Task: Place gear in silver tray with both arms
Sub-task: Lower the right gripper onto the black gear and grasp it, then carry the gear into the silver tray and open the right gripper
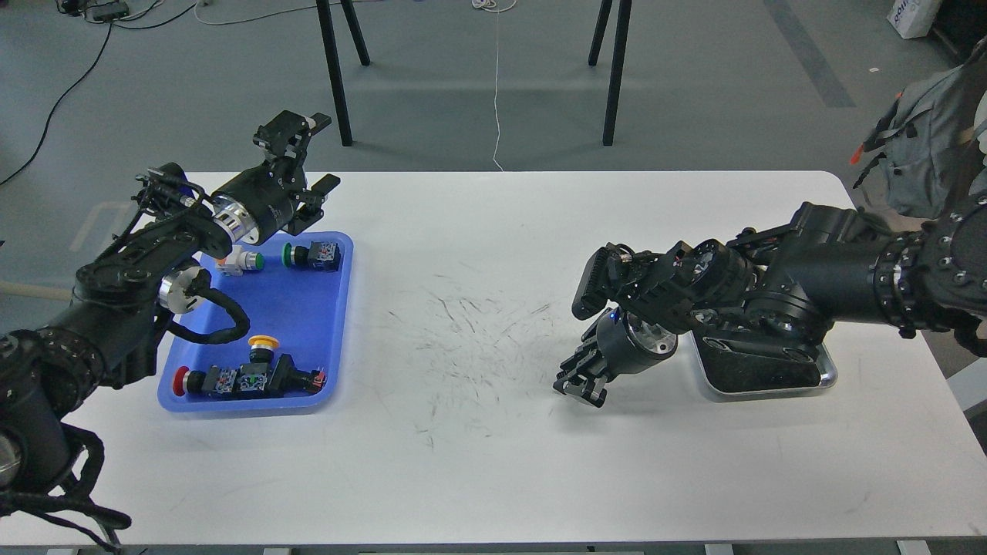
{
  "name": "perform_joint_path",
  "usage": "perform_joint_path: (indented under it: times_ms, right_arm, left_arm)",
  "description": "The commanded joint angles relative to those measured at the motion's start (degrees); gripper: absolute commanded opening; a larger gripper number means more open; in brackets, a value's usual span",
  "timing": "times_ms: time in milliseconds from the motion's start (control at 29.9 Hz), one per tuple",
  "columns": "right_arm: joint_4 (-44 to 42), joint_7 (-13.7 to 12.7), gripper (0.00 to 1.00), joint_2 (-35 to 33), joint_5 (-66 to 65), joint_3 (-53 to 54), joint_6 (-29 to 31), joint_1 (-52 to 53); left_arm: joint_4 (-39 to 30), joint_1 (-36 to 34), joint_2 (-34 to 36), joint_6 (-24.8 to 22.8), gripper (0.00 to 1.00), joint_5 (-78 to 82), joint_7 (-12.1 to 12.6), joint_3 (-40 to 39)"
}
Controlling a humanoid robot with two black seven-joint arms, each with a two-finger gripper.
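Observation:
The silver tray (826,376) sits at the table's right, mostly covered by my right arm; the part of its dark floor that shows is bare. My right gripper (578,383) hangs low over the table left of the tray, pointing down-left; its dark fingers cannot be told apart and I see nothing in it. My left gripper (307,158) is open and empty, raised above the far edge of the blue tray (308,308). Several push-button switch parts lie in that tray: green-capped ones (308,254), a yellow-capped one (264,345) and a red-capped one (182,380).
The white table (463,447) has dark scuff marks in its middle. Black stand legs (333,69) and a second pair (614,69) are on the floor behind it. A grey backpack (917,146) is at the far right.

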Motion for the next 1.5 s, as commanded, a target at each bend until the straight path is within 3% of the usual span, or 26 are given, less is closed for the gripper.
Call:
perform_joint_path:
  times_ms: [0,234,501,669,1003,1237,1471]
  right_arm:
    - [-0.02,0.0,0.18,-0.01,0.0,-0.08,-0.03,-0.02]
    - [-0.02,0.0,0.02,-0.01,0.0,0.01,-0.03,0.16]
    - [-2.21,0.0,0.02,-0.71,1.05,2.29,0.14,0.6]
    - [-3.1,0.0,0.02,-6.68,3.59,9.05,1.2,0.68]
    - [-3.8,0.0,0.02,-19.94,12.91,12.4,1.46,0.34]
    - [-3.1,0.0,0.02,-28.65,25.03,13.28,1.37,-3.7]
    - [-3.09,0.0,0.02,-32.7,33.64,15.74,0.94,-11.87]
  left_arm:
    - [0.01,0.0,-0.08,0.0,1.0,0.0,0.0,0.0]
    - [0.01,0.0,0.19,0.0,1.0,0.0,0.0,0.0]
    - [0.01,0.44,0.1,0.0,1.0,0.0,0.0,0.0]
    - [0.1,0.53,0.01,0.0,1.0,0.0,0.0,0.0]
    - [1.77,0.79,-0.34,0.0,1.0,0.0,0.0,0.0]
    - [1.77,0.79,-0.34,0.0,1.0,0.0,0.0,0.0]
    - [1.86,0.79,-0.34,0.0,1.0,0.09,0.0,0.18]
